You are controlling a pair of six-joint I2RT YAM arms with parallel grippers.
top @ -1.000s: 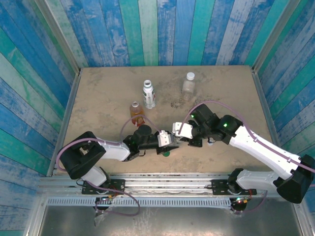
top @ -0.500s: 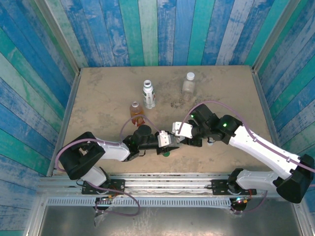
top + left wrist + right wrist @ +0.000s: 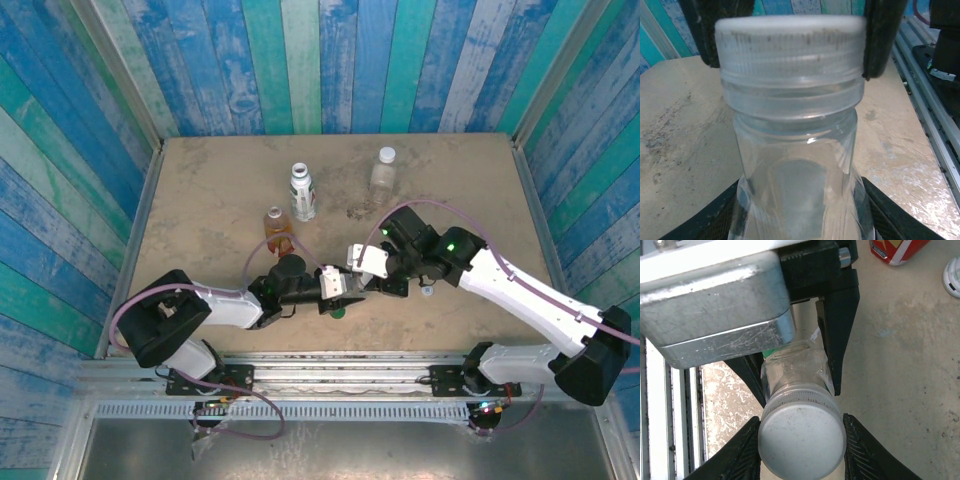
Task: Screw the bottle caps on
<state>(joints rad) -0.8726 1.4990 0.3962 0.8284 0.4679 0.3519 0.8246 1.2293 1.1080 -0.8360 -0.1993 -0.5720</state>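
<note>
A small clear bottle (image 3: 797, 165) is held upright above the table, and my left gripper (image 3: 800, 205) is shut on its body. Its pale grey bottle cap (image 3: 802, 437) sits on the neck. My right gripper (image 3: 801, 440) is shut on that cap, one pad against each side. From above, the left gripper (image 3: 343, 286) and the right gripper (image 3: 368, 280) meet at the front middle of the table. A dark green cap (image 3: 338, 312) lies on the table below them. The amber-orange bottle (image 3: 276, 228), the white-labelled bottle (image 3: 302, 192) and a larger clear bottle (image 3: 384, 172) stand further back.
Blue plank walls (image 3: 90, 200) close in the sandy table (image 3: 210, 190) on three sides. A metal rail (image 3: 320, 370) runs along the near edge. Dark specks (image 3: 355, 211) lie by the larger clear bottle. A small pale round thing (image 3: 427, 291) lies under the right arm.
The right arm has shifted a little to the left and its wrist has turned at the cap. The left arm and the small bottle have stayed put.
</note>
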